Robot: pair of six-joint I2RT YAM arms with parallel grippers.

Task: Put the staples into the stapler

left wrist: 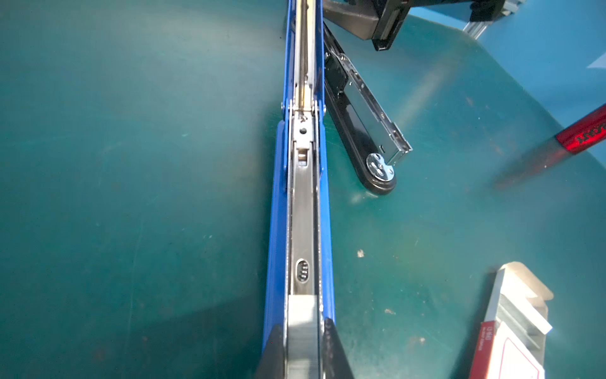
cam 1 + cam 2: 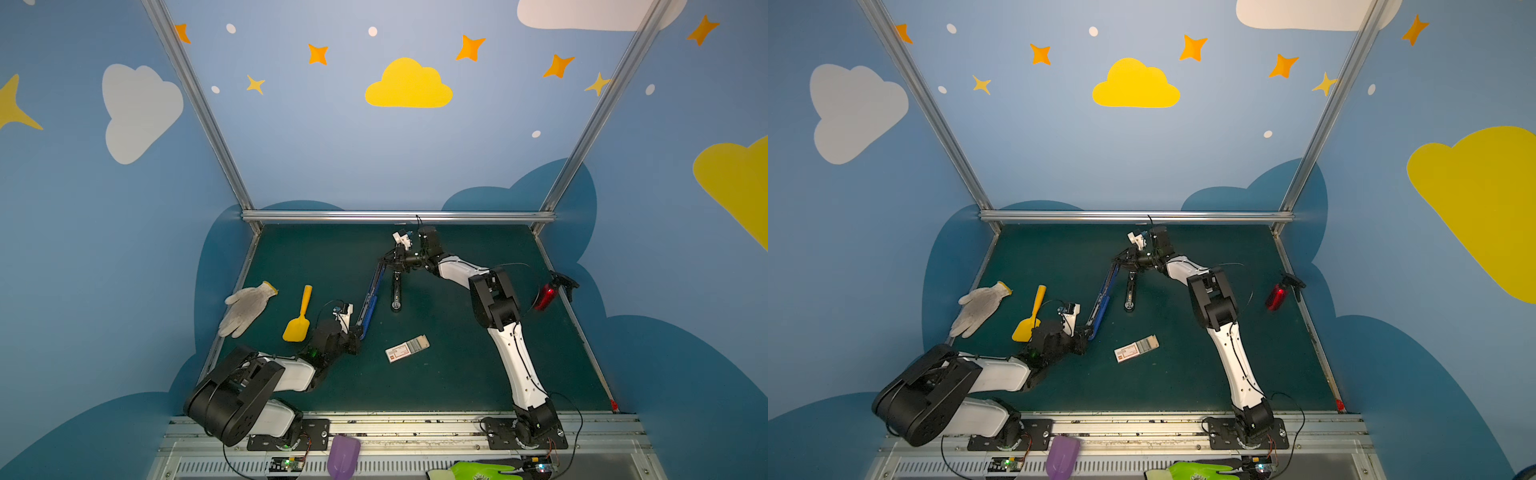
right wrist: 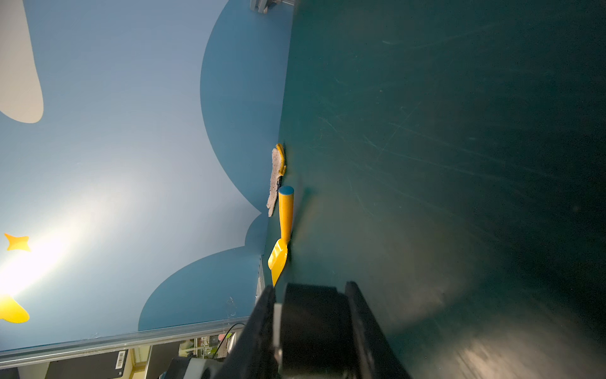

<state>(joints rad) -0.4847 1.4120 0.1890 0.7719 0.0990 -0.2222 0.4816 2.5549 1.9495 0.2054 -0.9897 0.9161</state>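
Observation:
The stapler lies swung wide open on the green mat, its blue arm (image 2: 370, 303) (image 2: 1102, 301) (image 1: 278, 213) inside-up and a black stapler (image 2: 397, 291) (image 2: 1130, 293) (image 1: 357, 131) beside it. My right gripper (image 2: 395, 259) (image 2: 1127, 257) (image 3: 311, 328) is shut on the blue arm's far end. At the blue arm's near end, my left gripper (image 2: 359, 330) (image 2: 1087, 330) (image 1: 303, 347) is shut on the arm's metal channel. The white staple box (image 2: 407, 349) (image 2: 1136, 349) (image 1: 511, 328) lies slid open nearby, with grey rows showing.
A white knit glove (image 2: 247, 307) and a yellow scoop (image 2: 300, 318) lie on the left of the mat. A red spray bottle (image 2: 548, 293) lies by the right edge. A purple scoop (image 2: 343, 455) and a green glove (image 2: 478, 471) rest on the front rail.

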